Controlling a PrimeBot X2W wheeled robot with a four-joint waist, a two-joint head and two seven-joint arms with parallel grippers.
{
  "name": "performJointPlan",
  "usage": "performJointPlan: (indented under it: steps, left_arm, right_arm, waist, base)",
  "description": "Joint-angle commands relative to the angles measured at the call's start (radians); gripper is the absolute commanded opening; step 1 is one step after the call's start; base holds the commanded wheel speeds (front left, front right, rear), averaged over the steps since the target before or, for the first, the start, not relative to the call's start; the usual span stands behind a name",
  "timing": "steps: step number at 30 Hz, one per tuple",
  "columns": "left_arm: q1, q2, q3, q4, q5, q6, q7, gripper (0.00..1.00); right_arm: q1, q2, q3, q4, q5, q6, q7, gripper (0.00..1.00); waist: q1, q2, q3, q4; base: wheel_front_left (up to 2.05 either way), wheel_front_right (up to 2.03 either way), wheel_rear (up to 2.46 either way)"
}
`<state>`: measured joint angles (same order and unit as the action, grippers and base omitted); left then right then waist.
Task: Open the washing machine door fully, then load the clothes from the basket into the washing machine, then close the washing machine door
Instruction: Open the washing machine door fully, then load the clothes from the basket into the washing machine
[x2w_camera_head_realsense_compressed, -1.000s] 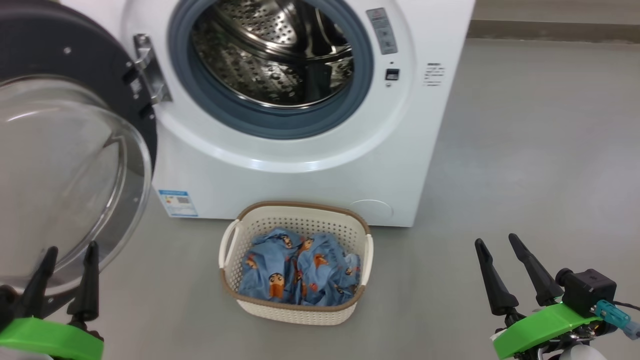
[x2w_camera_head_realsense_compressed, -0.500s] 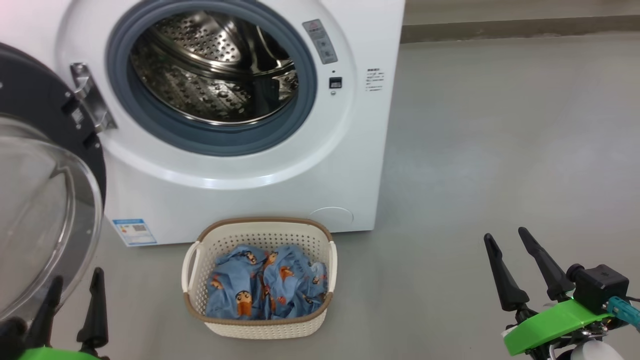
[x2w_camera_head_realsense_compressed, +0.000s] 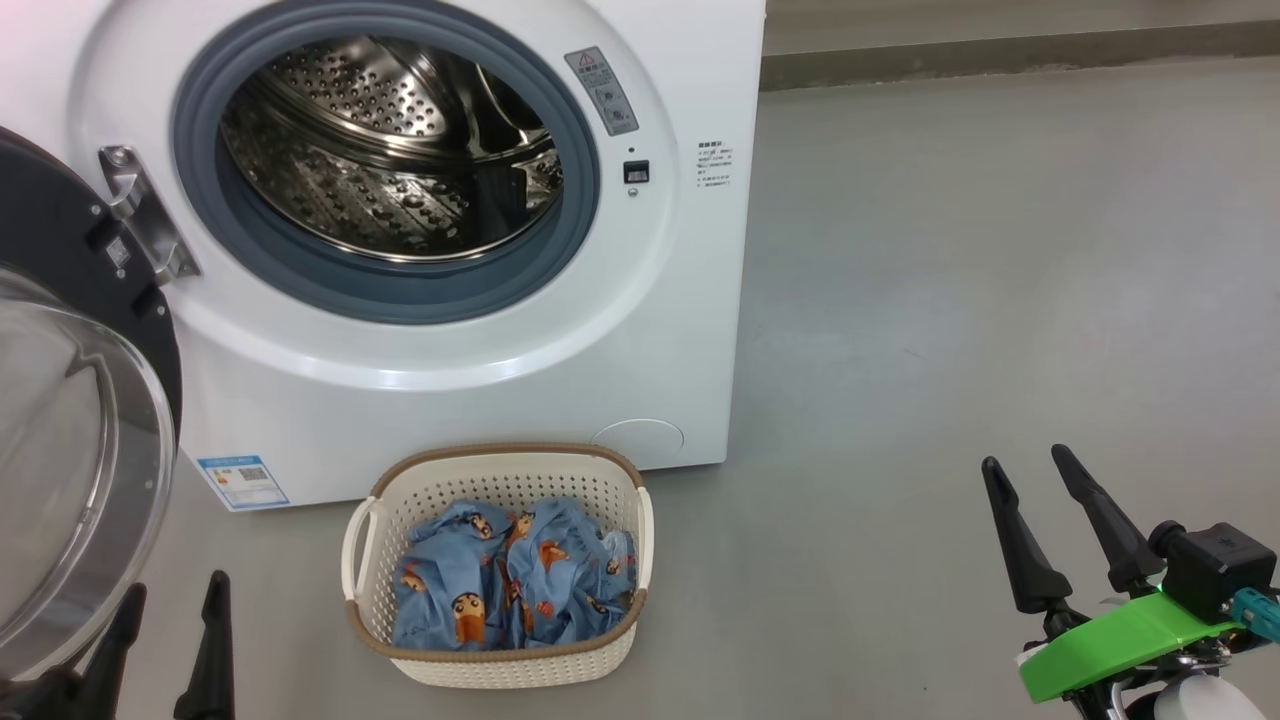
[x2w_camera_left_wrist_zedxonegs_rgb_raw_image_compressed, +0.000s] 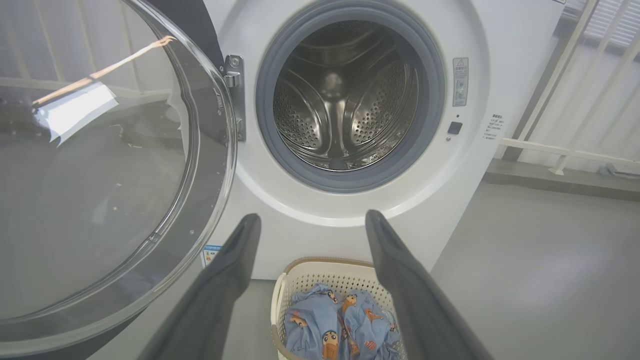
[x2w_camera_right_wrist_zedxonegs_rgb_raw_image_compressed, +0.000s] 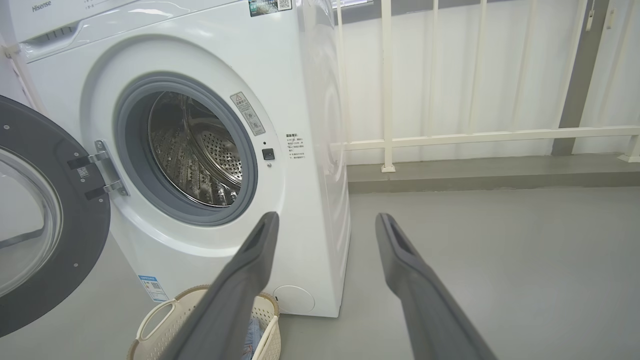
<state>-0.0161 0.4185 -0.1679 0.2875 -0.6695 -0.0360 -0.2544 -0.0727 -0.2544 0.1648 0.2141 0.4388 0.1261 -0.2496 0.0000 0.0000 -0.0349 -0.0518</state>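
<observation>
Camera further right than before; Hisense logo (x2w_camera_right_wrist_zedxonegs_rgb_raw_image_compressed: 41, 7) on washing machine (x2w_camera_right_wrist_zedxonegs_rgb_raw_image_compressed: 200, 55); left end effector (x2w_camera_head_realsense_compressed: 175, 585), right end effector (x2w_camera_head_realsense_compressed: 1025, 456) wide, empty.

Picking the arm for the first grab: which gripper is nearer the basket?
Left. The left gripper hangs open just off the left side of the basket, slightly nearer the robot. The right gripper is open too, but much farther off to the basket's right.

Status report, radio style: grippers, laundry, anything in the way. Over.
Left gripper and right gripper open, empty. Washing machine door open; clothes in basket. Nothing blocks drum.
</observation>
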Motion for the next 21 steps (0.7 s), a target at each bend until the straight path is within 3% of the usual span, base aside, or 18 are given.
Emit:
performJointPlan:
  steps: [1, 21]
  left_arm:
    - [-0.028, 0.025, 0.040, -0.026, 0.015, -0.004, -0.007, 1.00]
    - [-0.031, 0.004, 0.054, -0.026, 0.077, -0.033, -0.007, 1.00]
  right_arm:
    - [-0.017, -0.019, 0.013, -0.027, -0.007, 0.005, -0.012, 1.00]
    - [-0.009, -0.005, -0.003, -0.029, -0.011, 0.005, -0.012, 1.00]
  waist:
    - [0.0000, 0.0000, 0.000, 0.001]
    - [0.0000, 0.0000, 0.003, 0.019]
  base:
    - [0.00, 0.00, 0.00]
    - [0.00, 0.00, 0.00]
